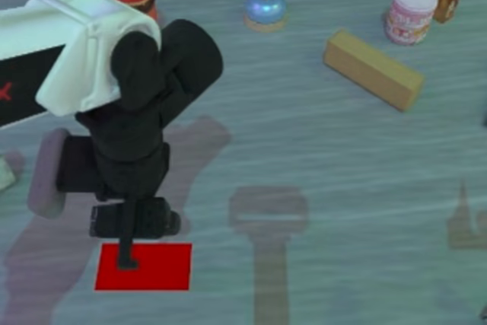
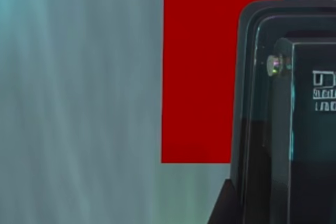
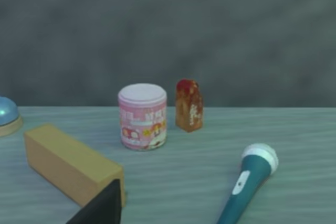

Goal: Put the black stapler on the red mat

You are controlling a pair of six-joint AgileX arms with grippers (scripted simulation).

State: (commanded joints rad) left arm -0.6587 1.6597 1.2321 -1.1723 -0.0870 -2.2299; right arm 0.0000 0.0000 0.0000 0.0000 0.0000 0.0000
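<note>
My left arm is reaching over the table's (image 1: 319, 157) left side, with the left gripper (image 1: 128, 253) pointing down over the red mat (image 1: 160, 272). Its jaws are gripping. The black stapler (image 1: 156, 218) is showing as a dark block held between the jaws, at the mat's far edge; I cannot tell whether it is touching the mat. In the left wrist view the mat (image 2: 197, 77) is lying just past the glossy black body of the stapler. My right arm is sitting out of the top view. Well apart from the jaws are lying a tan block (image 1: 373, 70), a pink can (image 1: 411, 13), a bell (image 1: 265, 9) and a teal microphone (image 3: 249, 182).
</note>
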